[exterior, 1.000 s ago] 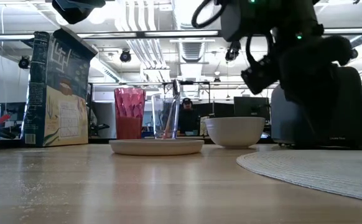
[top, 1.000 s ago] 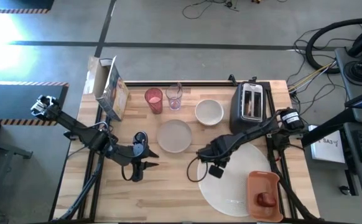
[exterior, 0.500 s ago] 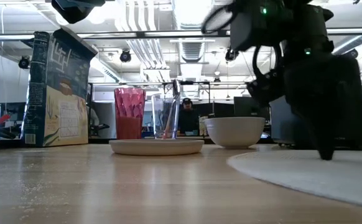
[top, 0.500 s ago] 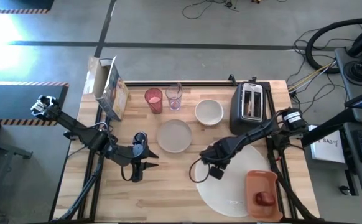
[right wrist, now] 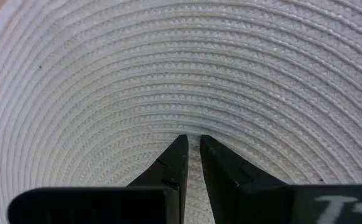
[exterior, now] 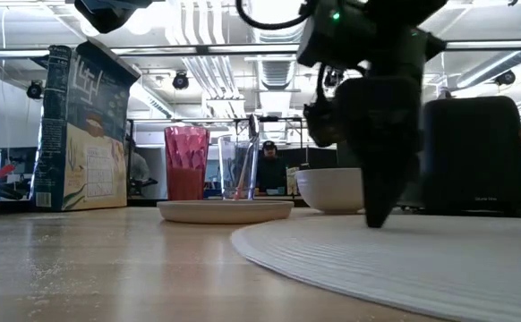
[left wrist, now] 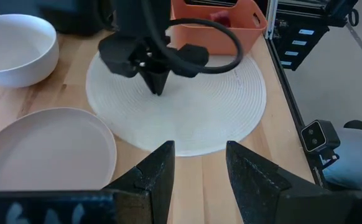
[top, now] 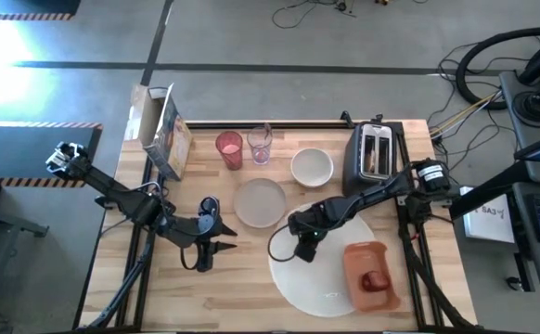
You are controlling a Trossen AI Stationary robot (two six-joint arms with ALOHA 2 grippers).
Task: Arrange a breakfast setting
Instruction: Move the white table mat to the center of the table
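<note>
The large white round plate, a flat woven disc, lies on the table right of centre. The orange-red tray with a dark-red fruit rests on its right part. My right gripper is shut, and its tips stand on the disc's left part. My left gripper hovers open over the table's left half, holding nothing. Behind it are the smaller pale plate, the white bowl, the pink tumbler and the clear glass with a spoon in it. My right gripper presses its shut fingertips down on the woven top of the round plate, in its left part, inside the rim. The fingers come from above and point steeply down. The disc lies flat on the table.
A black two-slot toaster stands at the back right. A cereal box stands upright at the back left. Bare wood stretches along the near edge, left of the disc. In the low view a person shows in the room behind the table.
My right gripper has sunk, tipped more steeply downward and gone toward the table's left edge. The round plate has slid left along the table under its tips. The tray and the fruit have ridden along on it.
</note>
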